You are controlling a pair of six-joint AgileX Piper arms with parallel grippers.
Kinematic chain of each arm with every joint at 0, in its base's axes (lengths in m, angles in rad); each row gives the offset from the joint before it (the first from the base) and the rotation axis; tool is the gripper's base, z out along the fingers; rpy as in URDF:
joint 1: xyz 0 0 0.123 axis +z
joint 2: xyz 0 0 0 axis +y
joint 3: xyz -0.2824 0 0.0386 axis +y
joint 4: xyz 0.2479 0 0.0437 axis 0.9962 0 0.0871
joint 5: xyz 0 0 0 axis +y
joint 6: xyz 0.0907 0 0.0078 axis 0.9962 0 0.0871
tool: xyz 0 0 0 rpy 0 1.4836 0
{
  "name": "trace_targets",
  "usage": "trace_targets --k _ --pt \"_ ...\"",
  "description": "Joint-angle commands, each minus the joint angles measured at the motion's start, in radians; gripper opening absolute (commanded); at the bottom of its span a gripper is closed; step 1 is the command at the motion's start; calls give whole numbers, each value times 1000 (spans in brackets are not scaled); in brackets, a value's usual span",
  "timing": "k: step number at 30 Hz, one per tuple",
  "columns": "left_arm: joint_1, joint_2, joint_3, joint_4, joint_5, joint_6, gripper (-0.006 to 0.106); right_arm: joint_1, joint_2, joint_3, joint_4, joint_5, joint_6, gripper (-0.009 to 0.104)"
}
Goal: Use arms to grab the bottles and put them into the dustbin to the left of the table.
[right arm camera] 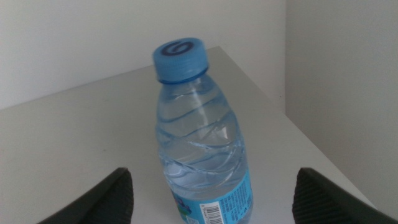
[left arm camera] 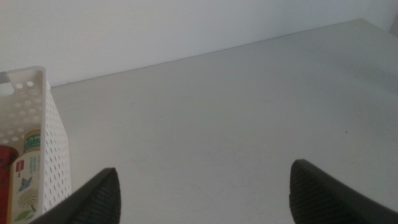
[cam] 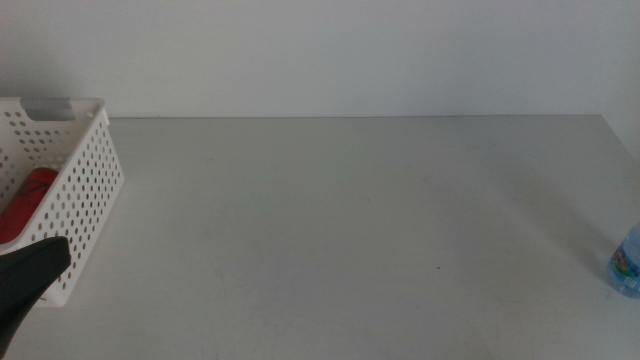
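Note:
The white perforated dustbin (cam: 88, 190) stands at the table's left edge, and a red can (cam: 28, 200) lies inside it. In the left wrist view the dustbin (left arm camera: 53, 134) holds the red can (left arm camera: 5, 157) and a pale tea bottle (left arm camera: 28, 183) with a green-white label. My left gripper (left arm camera: 204, 171) is open and empty beside the bin; the middle view shows it as a dark shape (cam: 30, 275) at the bottom left. A small clear water bottle (right arm camera: 199, 143) with a blue cap stands upright ahead of the open jaws of my right gripper (right arm camera: 214, 177). The bottle (cam: 628, 262) is at the table's right edge.
The light grey table (cam: 350, 220) spreads wide between the bin and the water bottle. A white wall runs behind it. The table's right edge and far right corner lie close to the water bottle.

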Motion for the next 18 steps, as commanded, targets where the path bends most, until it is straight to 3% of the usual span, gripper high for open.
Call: trace_targets --k 1,9,18 --pt "-7 7 -24 0 -73 -12 92 -34 -2 -9 -35 -84 64 65" --pt "-7 7 -24 0 -73 -12 92 -29 -1 -10 -142 -118 -81 65" --pt "-7 7 -24 0 -73 -12 92 -29 139 -10 -142 -239 -144 78"
